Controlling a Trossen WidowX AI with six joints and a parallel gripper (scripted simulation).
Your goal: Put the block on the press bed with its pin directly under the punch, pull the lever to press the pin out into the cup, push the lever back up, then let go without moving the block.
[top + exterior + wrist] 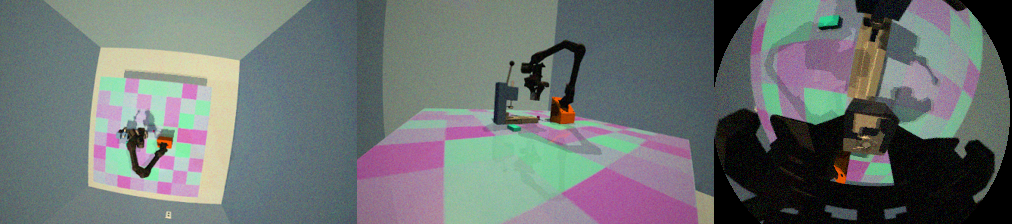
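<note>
Tan block (864, 131) gripped between the fingers of the gripper (536, 94) (866, 119), raised above the table (478, 166) (190, 164)

Near it, lower down, the bed (523, 120) (868, 62) extends from the blue-grey press (501, 103), whose lever (510, 73) stands up, slightly tilted; a green piece (513, 128) (829, 22) lies beside the bed; the dark arm (577, 62) (132, 157) arches back to its orange base (563, 118) (165, 139)
</note>
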